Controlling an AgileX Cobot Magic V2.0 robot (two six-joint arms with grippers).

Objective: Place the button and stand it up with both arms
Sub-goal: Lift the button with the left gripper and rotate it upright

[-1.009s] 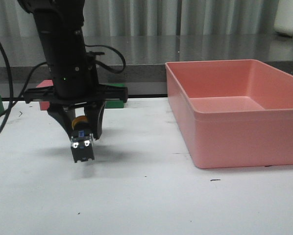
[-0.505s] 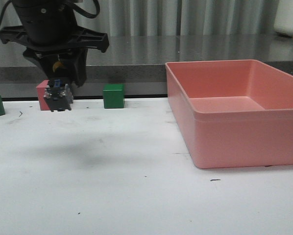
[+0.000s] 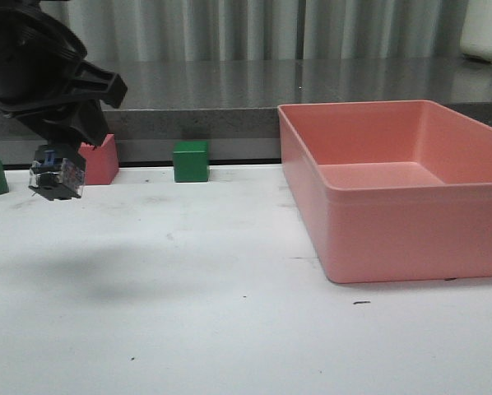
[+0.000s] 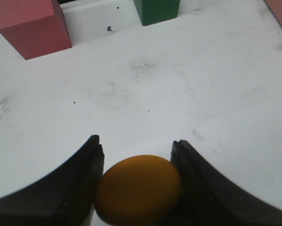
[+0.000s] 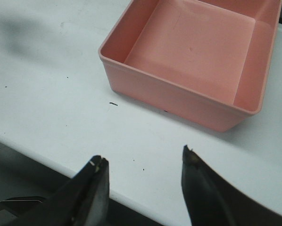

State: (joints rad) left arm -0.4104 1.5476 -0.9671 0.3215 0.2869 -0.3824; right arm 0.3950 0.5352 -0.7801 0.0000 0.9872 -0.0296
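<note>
No text, label, brand, number or sign can be read in any view. The pink tray (image 3: 394, 197), the pink block (image 3: 100, 160) and the green block (image 3: 190, 160) at the desk's far edge show plain faces, and the button (image 4: 138, 188) shows its unmarked orange cap and its clear and black body. The desk (image 3: 229, 329) carries scuffs and specks, not writing.
</note>
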